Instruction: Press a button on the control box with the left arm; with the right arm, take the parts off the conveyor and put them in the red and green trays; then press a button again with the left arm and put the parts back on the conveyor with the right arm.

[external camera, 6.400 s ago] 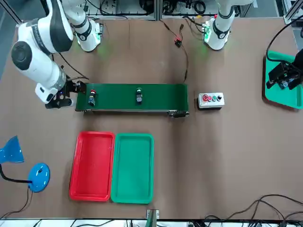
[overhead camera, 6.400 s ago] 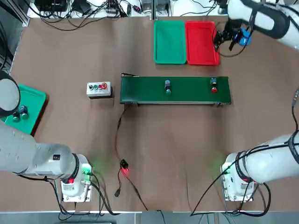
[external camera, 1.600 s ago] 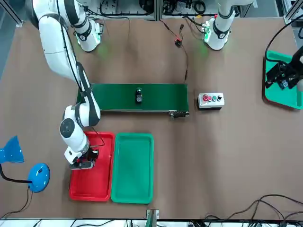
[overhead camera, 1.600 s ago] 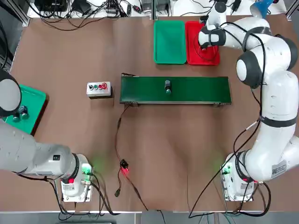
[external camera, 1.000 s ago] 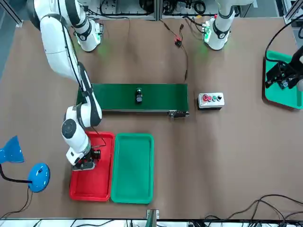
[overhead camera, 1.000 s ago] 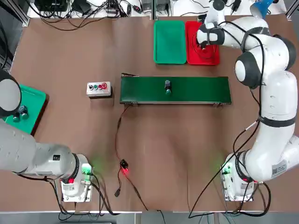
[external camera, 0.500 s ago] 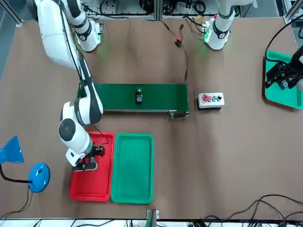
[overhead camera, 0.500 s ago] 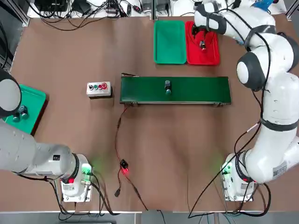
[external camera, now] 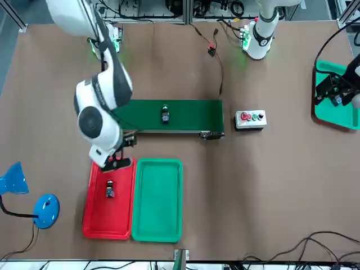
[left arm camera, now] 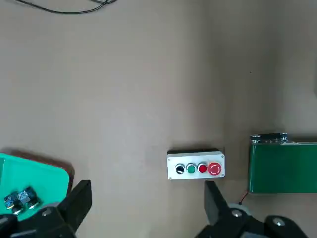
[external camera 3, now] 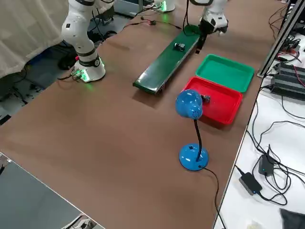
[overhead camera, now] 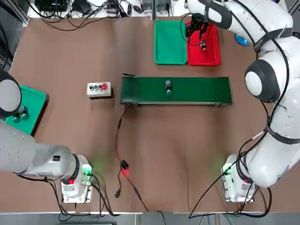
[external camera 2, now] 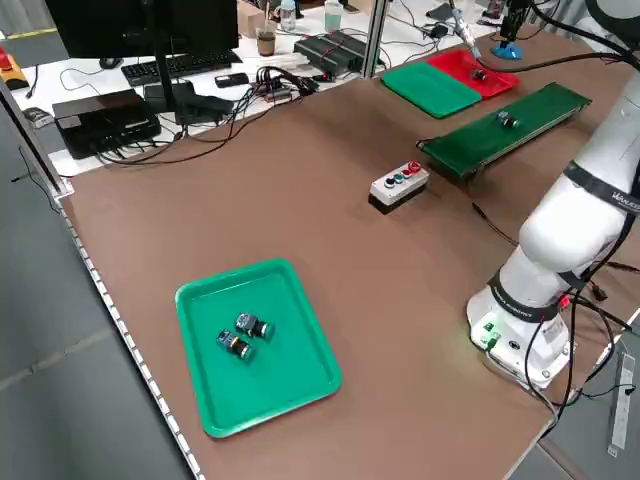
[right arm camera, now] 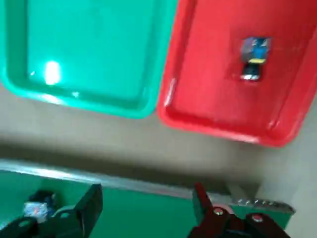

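Change: right pincer (external camera: 114,153) has lifted off the red tray (external camera: 94,222) and pulled back toward the conveyor (external camera: 191,115) since half a second ago; the red part (external camera: 109,190) now lies alone in the tray, where before the fingers were at it.
Right pincer: released, fingers apart with nothing between them; it hangs over the near edge of the red tray, between tray and conveyor.
Red part: on the floor of the red tray, about mid-tray, touching no wall; the right wrist view shows it (right arm camera: 255,57) lying free.
Green tray (external camera: 158,225): just beside the red tray, their long sides touching; nothing in it.
Second part (external camera: 165,113): on the conveyor belt, near the middle of its length.
Box (external camera: 251,118): on the surface just off the conveyor's end, apart from it, with its row of buttons facing up.
Left pincer (left arm camera: 148,198): released, fingers wide apart, held high over the robot's own left side of the surface; the box shows between its fingers far below.
Side tray (external camera 2: 290,380): green, at the left edge of the surface, with two small parts (external camera 2: 243,333) lying together in it.
Lamp (external camera 3: 190,131): blue, on the surface beside the red tray.
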You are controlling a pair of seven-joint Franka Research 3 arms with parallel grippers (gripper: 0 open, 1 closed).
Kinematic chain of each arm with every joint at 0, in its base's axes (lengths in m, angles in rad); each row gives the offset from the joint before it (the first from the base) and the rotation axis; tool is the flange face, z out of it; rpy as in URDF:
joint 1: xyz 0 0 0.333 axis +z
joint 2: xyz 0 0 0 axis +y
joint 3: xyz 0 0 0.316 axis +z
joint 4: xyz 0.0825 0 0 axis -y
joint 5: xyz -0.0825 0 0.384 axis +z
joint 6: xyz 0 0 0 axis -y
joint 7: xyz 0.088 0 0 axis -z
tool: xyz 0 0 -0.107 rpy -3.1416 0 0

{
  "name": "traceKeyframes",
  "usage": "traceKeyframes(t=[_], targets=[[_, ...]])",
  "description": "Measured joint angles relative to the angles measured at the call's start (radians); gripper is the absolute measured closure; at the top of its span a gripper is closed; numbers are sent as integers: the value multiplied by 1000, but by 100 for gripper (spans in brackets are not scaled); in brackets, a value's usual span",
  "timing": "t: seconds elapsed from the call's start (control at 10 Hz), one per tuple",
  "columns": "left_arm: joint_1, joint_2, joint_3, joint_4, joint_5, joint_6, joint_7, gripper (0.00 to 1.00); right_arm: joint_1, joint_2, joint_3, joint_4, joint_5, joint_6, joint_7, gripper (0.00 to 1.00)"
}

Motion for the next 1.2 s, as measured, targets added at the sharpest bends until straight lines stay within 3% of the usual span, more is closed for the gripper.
traceKeyframes(t=[0.3, 0.5, 0.7, 1.0, 1.2], targets=[[-1, 0, 0, 0, 0, 0, 0, 0, 94, -15, 1, -102, 56, 24, 77, 18], [-1, 0, 0, 0, 0, 0, 0, 0, 139, -79, 1, -284, 77, 192, 105, 17], [0, 0, 0, 0, 0, 0, 0, 0, 171, -139, 1, -418, 88, 257, 144, 16], [-1, 0, -1, 0, 0, 0, 0, 0, 257, -172, 2, -537, 114, 387, 273, 14], [-1, 0, 0, 0, 0, 0, 0, 0, 305, -172, 2, -557, 140, 440, 338, 11]])
